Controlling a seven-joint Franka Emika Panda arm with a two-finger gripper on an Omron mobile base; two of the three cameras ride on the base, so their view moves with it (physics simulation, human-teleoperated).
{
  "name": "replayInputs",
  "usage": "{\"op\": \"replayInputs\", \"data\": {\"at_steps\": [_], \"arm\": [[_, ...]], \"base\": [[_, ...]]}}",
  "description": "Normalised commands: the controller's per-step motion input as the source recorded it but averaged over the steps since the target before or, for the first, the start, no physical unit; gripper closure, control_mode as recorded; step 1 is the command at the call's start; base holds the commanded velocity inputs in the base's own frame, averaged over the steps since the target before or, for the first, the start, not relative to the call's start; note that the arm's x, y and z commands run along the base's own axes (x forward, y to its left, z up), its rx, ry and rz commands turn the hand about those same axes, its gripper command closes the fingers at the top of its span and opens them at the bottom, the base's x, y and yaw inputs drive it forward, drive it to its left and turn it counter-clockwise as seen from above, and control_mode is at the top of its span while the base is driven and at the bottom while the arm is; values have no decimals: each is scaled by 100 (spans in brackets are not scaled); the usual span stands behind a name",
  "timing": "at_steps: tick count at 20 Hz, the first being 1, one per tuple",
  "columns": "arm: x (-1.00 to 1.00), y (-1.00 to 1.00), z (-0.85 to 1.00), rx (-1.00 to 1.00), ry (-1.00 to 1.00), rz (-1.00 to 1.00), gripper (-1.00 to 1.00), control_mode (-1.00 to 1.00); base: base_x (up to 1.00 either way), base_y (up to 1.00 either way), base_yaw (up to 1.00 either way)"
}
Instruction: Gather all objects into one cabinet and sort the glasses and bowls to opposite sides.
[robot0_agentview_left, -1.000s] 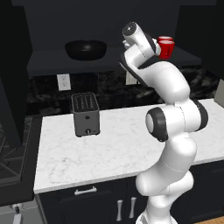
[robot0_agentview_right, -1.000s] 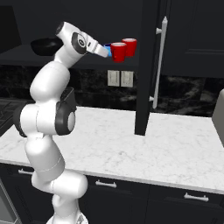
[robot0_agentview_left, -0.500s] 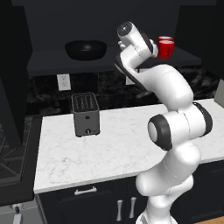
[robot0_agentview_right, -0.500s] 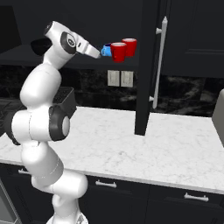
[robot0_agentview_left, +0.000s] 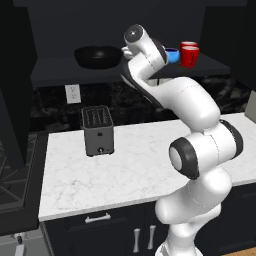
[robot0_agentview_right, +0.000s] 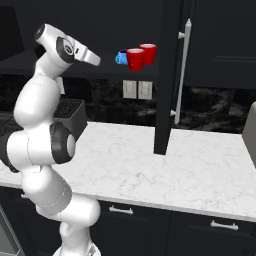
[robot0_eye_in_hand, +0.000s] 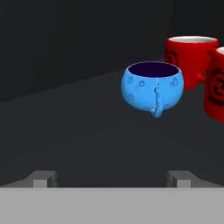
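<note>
The small blue mug (robot0_eye_in_hand: 151, 87) stands upright on the dark shelf board (robot0_eye_in_hand: 87, 127) of the black cabinet, free of any grip. Right beside it stand two red cups (robot0_eye_in_hand: 190, 48) (robot0_eye_in_hand: 216, 83). My gripper (robot0_eye_in_hand: 111, 178) is open and empty, a short way back from the mug, with its tips spread wide. From the right base view, the gripper (robot0_agentview_right: 96, 60) hangs to the left of the blue mug (robot0_agentview_right: 121, 57) and red cups (robot0_agentview_right: 135, 59) (robot0_agentview_right: 148, 52). The big black bowl (robot0_agentview_left: 99, 56) rests on the same shelf's left part; the blue mug (robot0_agentview_left: 171, 55) peeks out past my hand.
A grey toaster (robot0_agentview_left: 98, 130) stands on the white marble counter (robot0_agentview_left: 140, 165) below the shelf. An open black cabinet door with a long handle (robot0_agentview_right: 182, 65) hangs right of the cups. A stove (robot0_agentview_left: 10, 170) lies at the counter's left end.
My hand has drawn back to the left, away from the blue mug. The mug stays where it was on the shelf beside the red cups.
</note>
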Motion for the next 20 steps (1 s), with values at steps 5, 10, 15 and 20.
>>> {"op": "replayInputs", "data": {"at_steps": [5, 10, 15, 20], "arm": [[0, 46, 20, 6, 0, 19, -100, -100], [-1, 42, 4, 8, -1, 14, -100, -100], [0, 42, 0, 9, -6, 9, -100, -100], [0, 42, 0, 9, -7, 6, -100, -100]], "base": [[0, 0, 0], [0, 0, 0], [0, 0, 0], [0, 0, 0]]}}
